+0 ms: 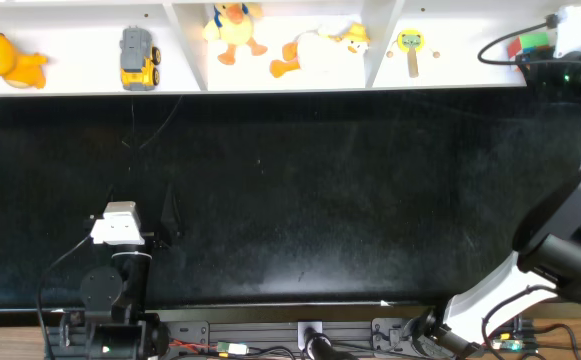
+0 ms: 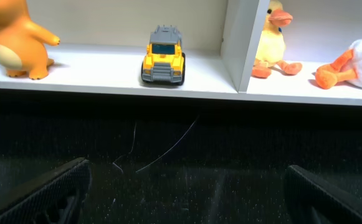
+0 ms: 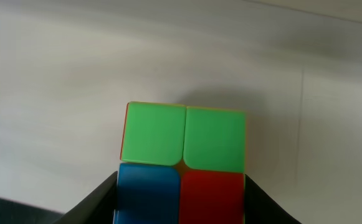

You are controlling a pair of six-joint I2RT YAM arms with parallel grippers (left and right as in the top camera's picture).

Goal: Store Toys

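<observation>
A colour cube (image 3: 183, 144) with green, blue and red faces sits between the fingers of my right gripper (image 3: 181, 190), which is shut on it just above the white shelf (image 3: 56, 74). From above, the cube (image 1: 532, 44) is in the far-right compartment of the shelf (image 1: 270, 85). In the other compartments stand an orange figure (image 1: 5, 58), a yellow truck (image 1: 140, 57), a yellow duck (image 1: 234, 30), a white duck (image 1: 320, 48) on its side and a green rattle (image 1: 411, 47). My left gripper (image 2: 187, 183) is open over the black table, facing the truck (image 2: 163, 55).
The black table (image 1: 330, 190) lies between the arms' bases and the shelf. White dividers (image 2: 237, 43) separate the compartments. A black cable (image 1: 505, 45) loops beside the right wrist.
</observation>
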